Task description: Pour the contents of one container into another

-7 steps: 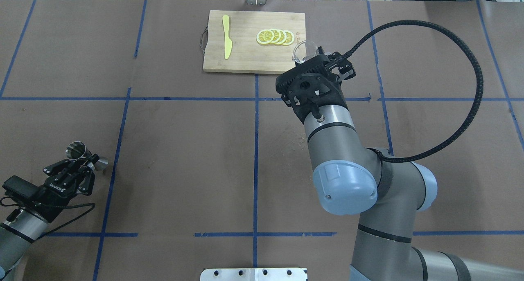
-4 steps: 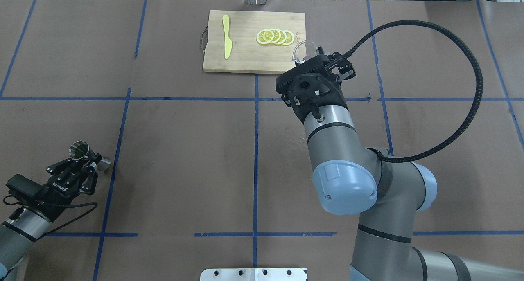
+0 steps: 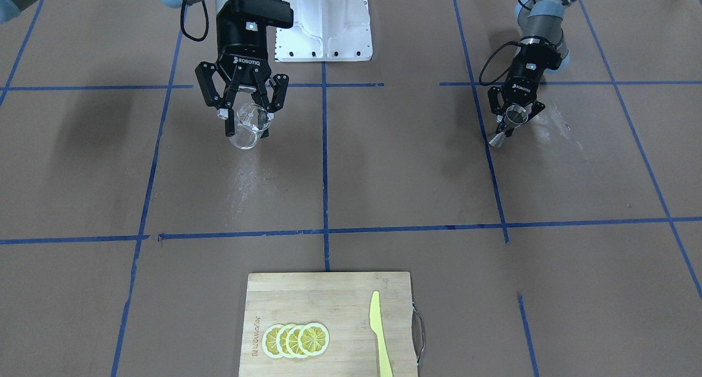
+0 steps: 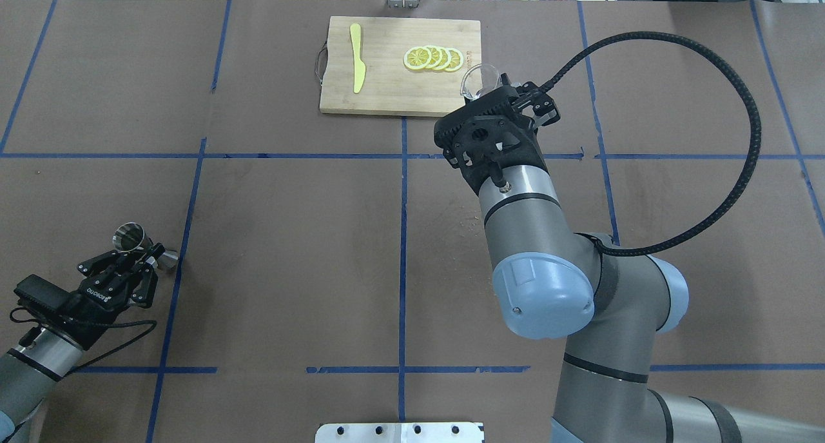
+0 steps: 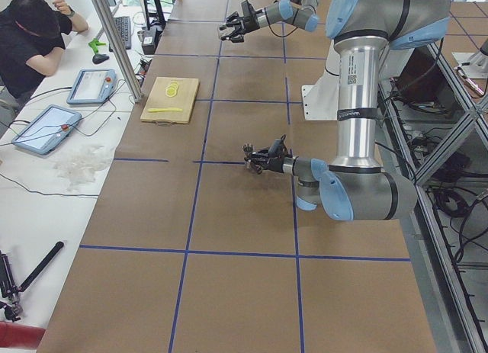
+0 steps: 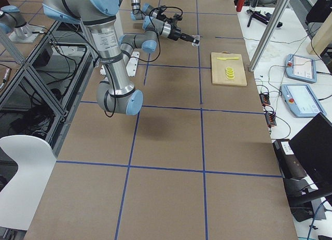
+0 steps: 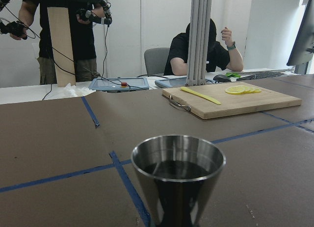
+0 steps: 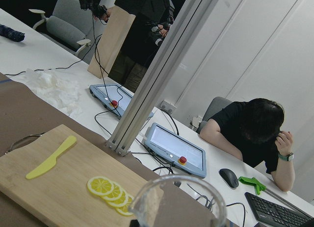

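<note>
A steel jigger [image 4: 131,238] is held at its narrow waist by my left gripper [image 4: 145,255], low over the table's left side. In the left wrist view the jigger [image 7: 178,174] fills the foreground, mouth up, its inside dark. A clear glass cup [image 4: 479,80] is held by my right gripper [image 4: 500,89], which is shut on it, beside the cutting board's right edge. From the front, the glass cup [image 3: 245,129] hangs above the table in the right gripper [image 3: 248,122], and the jigger [image 3: 505,125] sits tilted in the left gripper [image 3: 514,117]. The two containers are far apart.
A wooden cutting board [image 4: 387,91] at the far middle carries lemon slices [image 4: 433,58] and a yellow plastic knife [image 4: 356,57]. A metal base plate [image 4: 399,432] is at the near edge. People and tablets are at the bench [image 5: 61,109] beyond the table.
My left gripper has shifted slightly right with the jigger in it. The right arm and the glass cup have not moved.
</note>
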`<state>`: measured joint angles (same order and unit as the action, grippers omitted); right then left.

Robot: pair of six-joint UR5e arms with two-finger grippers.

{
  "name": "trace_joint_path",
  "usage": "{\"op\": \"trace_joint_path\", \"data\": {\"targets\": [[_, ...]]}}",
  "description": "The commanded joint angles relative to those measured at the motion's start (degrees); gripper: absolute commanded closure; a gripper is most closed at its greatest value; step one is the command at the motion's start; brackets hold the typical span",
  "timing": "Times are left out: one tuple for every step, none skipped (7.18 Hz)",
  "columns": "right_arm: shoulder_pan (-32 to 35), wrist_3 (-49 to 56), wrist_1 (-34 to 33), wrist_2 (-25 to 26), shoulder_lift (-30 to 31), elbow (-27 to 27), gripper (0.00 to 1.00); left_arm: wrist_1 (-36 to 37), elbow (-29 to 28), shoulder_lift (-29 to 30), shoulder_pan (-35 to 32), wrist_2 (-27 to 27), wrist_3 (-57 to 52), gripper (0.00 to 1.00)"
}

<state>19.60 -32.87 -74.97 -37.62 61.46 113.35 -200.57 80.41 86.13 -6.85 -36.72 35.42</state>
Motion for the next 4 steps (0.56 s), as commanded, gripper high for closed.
{"op": "trace_joint_path", "data": {"targets": [[0.0,0.0,0.0,0.0,0.1,-0.1,1.0,0.0,-0.3,0.0,0.0,0.0,0.0,0.79],[0.0,0.0,0.0,0.0,0.1,-0.1,1.0,0.0,-0.3,0.0,0.0,0.0,0.1,0.77],[0.0,0.0,0.0,0.0,0.0,-0.1,1.0,0.0,-0.3,0.0,0.0,0.0,0.1,0.76],[0.0,0.1,0.0,0.0,0.0,-0.1,1.0,0.0,-0.3,0.0,0.0,-0.1,0.1,0.75]]}}
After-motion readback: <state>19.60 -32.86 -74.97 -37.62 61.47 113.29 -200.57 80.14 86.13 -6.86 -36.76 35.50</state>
